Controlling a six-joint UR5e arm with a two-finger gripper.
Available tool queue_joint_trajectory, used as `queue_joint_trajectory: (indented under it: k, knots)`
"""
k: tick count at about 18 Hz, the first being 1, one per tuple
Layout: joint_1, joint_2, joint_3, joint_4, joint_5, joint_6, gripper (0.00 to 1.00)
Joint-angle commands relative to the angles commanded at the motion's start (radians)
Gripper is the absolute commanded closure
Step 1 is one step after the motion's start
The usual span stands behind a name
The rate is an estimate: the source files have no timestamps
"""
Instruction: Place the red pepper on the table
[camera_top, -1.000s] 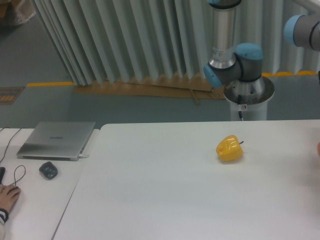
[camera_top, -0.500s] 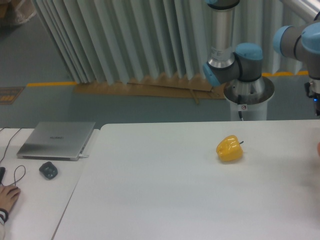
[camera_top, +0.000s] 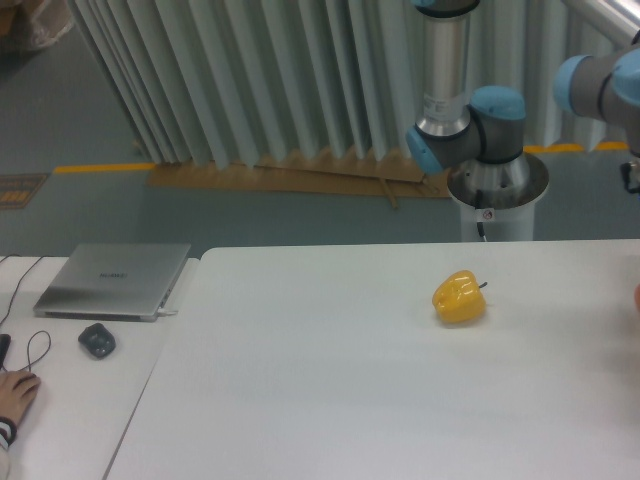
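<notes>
The white table (camera_top: 330, 380) fills the lower part of the camera view. At the frame's right edge, on the tabletop, a thin sliver of red (camera_top: 637, 296) shows. It may be the red pepper, but nearly all of it is cut off. The arm's blue-capped joint (camera_top: 598, 88) and a dark bit of wrist (camera_top: 632, 176) reach in at the upper right. The gripper's fingers lie beyond the right edge, so nothing of their state shows.
A yellow bell pepper (camera_top: 459, 297) lies on the table right of centre. The arm's base (camera_top: 490, 190) stands behind the far edge. On the adjoining desk at left are a silver laptop (camera_top: 112, 279), a dark mouse (camera_top: 97, 341) and a person's hand (camera_top: 14, 393).
The arm's upper-right joint came down and leftward, then shifted slightly back to the right. The yellow pepper and the red sliver have not moved.
</notes>
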Motion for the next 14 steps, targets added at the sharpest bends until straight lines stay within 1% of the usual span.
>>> queue_joint_trajectory:
  k: [4, 8, 9, 11, 13, 14]
  knots:
    - [0.107, -0.018, -0.031, -0.005, -0.002, 0.218, 0.0]
    - [0.173, -0.064, -0.034, 0.002, -0.005, 0.342, 0.0]
    - [0.183, -0.075, -0.034, 0.0, -0.011, 0.353, 0.0]
    - [0.183, -0.09, -0.06, 0.002, -0.012, 0.344, 0.0]
    - [0.178, -0.097, -0.071, -0.011, -0.008, 0.326, 0.0]
    - [0.174, -0.103, -0.086, -0.017, -0.003, 0.31, 0.0]
